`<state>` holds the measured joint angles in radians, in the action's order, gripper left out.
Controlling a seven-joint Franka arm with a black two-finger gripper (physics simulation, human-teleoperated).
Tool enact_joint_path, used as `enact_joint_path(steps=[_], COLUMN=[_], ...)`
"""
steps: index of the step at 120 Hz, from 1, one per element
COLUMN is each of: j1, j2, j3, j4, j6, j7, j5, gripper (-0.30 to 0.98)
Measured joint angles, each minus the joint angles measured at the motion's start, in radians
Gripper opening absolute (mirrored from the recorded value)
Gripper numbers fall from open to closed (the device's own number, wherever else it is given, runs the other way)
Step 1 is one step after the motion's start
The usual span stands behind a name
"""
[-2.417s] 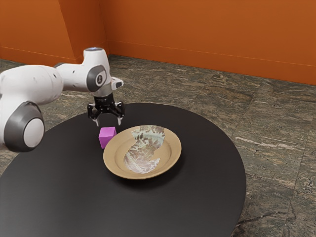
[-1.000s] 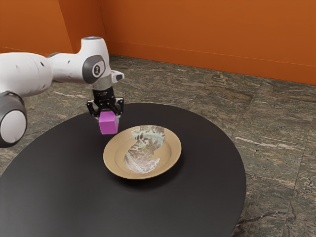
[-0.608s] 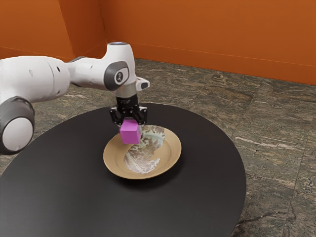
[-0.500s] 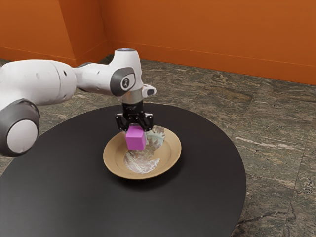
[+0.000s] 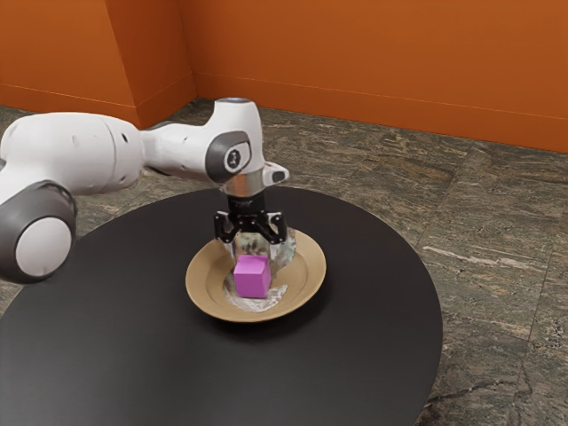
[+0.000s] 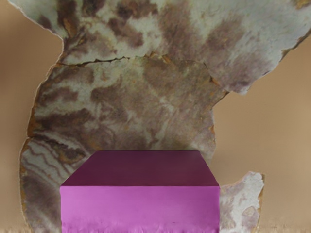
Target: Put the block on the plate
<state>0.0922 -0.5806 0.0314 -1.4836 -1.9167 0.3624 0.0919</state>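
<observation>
Above the plate, my gripper (image 5: 252,248) points down and stands open, its fingers no longer level with the middle of the block. The pink-purple block (image 5: 253,279) is just below it, over the patterned middle of the tan plate (image 5: 206,287); whether its underside touches the plate I cannot tell. From the wrist camera, the block (image 6: 140,206) appears low under the hand, with the plate's marbled patch (image 6: 141,102) and tan surface (image 6: 265,131) around it.
The round black table (image 5: 373,355) carries the plate. Behind it are a stone-patterned floor (image 5: 479,231) and an orange wall (image 5: 373,53). My white arm (image 5: 80,151) reaches in from the exterior view's left.
The block was lifted off the table beside the plate and carried over it, toward the exterior view's right. Since the last earlier picture it has sunk away from my gripper, which has opened.
</observation>
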Motion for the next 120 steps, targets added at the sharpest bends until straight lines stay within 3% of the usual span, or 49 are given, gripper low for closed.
enact_joint_path(steps=[58, 99, 120], j1=[-0.045, -0.054, -0.059], j2=[0.279, 0.473, 0.498], j3=[0.022, 0.018, 0.018], j4=[0.004, -0.068, -0.077], j6=[0.156, 0.208, 0.215], j7=[-0.219, -0.374, -0.426], j5=[-0.121, -0.15, -0.15], gripper=[0.68, 0.69, 0.69])
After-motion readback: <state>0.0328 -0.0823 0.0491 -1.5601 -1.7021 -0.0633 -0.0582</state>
